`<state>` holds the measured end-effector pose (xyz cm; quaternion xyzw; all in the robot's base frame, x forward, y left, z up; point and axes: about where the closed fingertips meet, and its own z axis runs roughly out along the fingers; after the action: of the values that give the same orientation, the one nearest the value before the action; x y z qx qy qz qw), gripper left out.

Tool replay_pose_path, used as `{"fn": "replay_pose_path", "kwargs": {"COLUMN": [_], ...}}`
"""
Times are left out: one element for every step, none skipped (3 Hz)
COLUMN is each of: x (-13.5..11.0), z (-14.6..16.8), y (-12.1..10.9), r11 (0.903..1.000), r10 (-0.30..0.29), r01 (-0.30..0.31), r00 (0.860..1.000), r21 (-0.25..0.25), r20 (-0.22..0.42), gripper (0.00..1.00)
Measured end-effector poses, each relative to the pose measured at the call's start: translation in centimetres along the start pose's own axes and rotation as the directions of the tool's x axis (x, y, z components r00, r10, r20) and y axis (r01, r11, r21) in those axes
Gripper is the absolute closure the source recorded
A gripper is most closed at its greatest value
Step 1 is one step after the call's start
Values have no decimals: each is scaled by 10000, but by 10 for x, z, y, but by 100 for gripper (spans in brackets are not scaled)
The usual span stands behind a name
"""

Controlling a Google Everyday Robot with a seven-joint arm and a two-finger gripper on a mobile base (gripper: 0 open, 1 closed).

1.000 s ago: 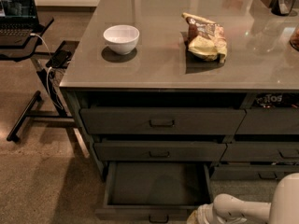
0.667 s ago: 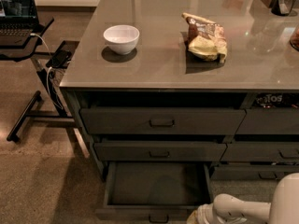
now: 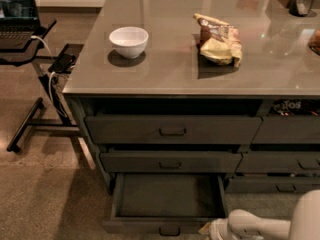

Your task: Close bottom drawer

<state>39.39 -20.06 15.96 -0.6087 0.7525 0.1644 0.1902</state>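
The bottom drawer (image 3: 167,196) is pulled out from the counter's wide stack, showing its shallow dark bare inside. Its slim front (image 3: 150,227) with a small dark pull (image 3: 170,230) lies at the bottom edge of the camera view. My gripper (image 3: 212,229) sits low at the bottom right, at the end of the white arm (image 3: 260,228), right beside the right end of the drawer front. Much of the gripper is cut off by the picture's edge.
Two taller wide drawers (image 3: 172,130) are shut above it. Another drawer stack (image 3: 280,161) is to the right. On the countertop (image 3: 170,76) are a white bowl (image 3: 128,40) and a snack bag (image 3: 218,46). A laptop stand (image 3: 30,84) is at the left.
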Motion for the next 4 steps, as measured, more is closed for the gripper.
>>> {"fn": "replay_pose_path", "kwargs": {"x": [0,-6,-13,-9], "z": [0,7,12,5], "y": [1,-40,-92,-144], "r11": [10000,9957,9790,9542], "r10": [0,-80,-201,-8], "r01": [0,55,97,-161], "r00": [10000,9996,9986,9984], "r21": [0,928,2039,2987], "r20": [0,270,492,566], "gripper": [11,28,51,75]}}
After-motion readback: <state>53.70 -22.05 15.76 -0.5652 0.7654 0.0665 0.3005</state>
